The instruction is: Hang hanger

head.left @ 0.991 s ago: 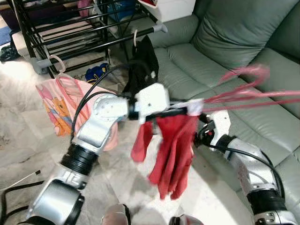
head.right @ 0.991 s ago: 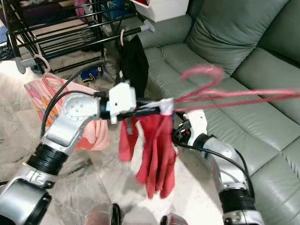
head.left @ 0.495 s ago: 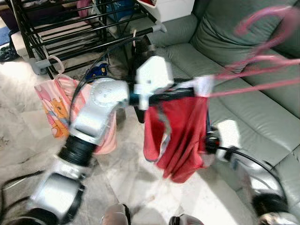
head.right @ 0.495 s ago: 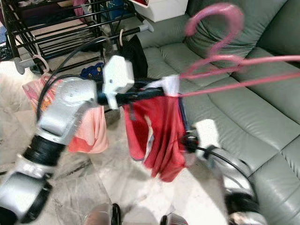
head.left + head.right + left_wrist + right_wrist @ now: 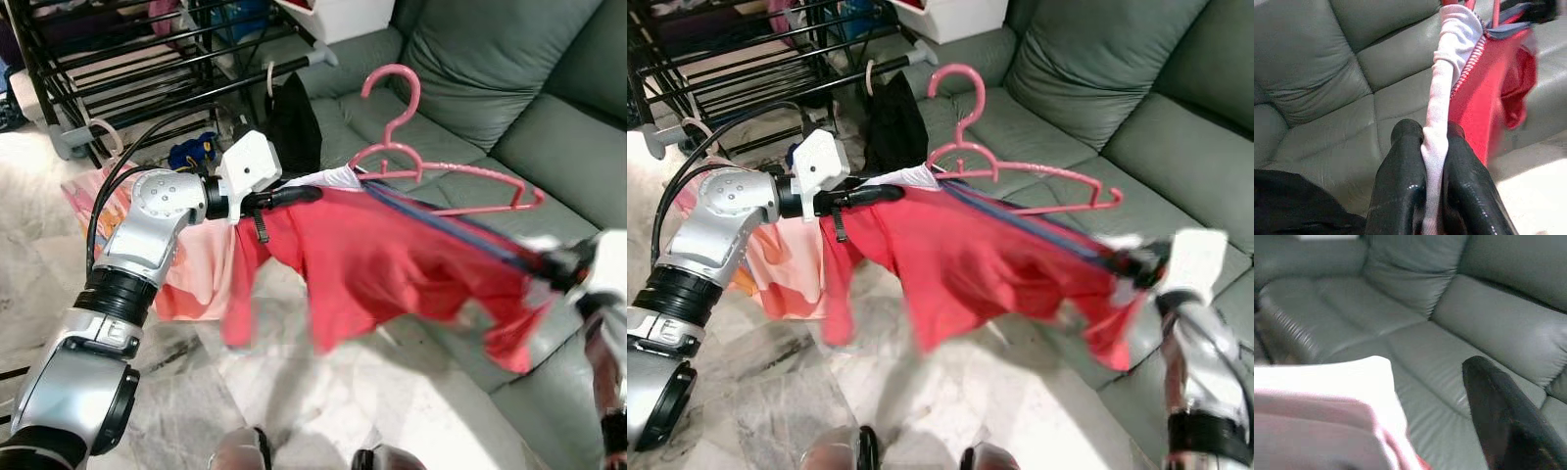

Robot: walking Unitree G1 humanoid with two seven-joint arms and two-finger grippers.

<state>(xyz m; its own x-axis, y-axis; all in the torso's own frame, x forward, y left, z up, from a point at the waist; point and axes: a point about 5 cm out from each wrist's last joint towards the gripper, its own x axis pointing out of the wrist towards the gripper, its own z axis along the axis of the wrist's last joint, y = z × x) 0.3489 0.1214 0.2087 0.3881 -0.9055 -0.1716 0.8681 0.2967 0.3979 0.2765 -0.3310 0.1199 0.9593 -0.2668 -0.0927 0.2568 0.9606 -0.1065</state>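
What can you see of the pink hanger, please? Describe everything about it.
The pink hanger looks like thin, glossy plastic, with a curled hook at the top, sloping shoulders and a straight lower bar. It is held in the air in front of the grey sofa, tilted, with the hook up. A red garment stretches along and below it between the left gripper, whose fingers pinch the white hem, and the blurred right gripper. It hangs on no rack.
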